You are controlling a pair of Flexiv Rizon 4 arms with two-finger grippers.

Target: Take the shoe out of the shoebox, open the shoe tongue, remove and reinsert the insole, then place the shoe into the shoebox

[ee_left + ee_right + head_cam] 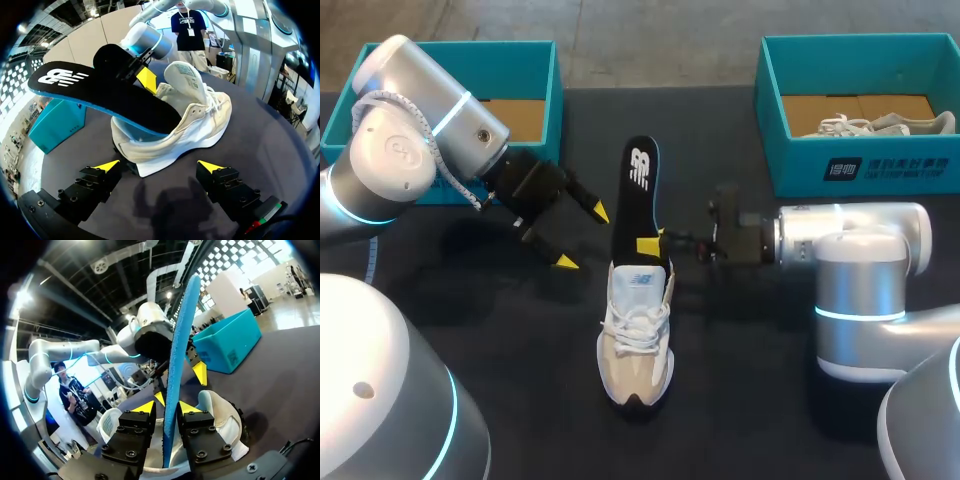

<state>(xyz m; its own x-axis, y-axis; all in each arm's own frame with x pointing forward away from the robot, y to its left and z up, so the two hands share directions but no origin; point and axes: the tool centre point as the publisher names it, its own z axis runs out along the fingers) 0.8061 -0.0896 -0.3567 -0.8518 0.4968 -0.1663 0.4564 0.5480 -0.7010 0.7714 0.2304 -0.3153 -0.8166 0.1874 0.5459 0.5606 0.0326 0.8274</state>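
Head view, right gripper (653, 242) apparently pinching insole (638, 185), left gripper (584, 237) spread

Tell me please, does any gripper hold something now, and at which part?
The right gripper is shut on the insole, pinching its two flat faces close to the end that sits in the shoe. The left gripper is open and holds nothing.
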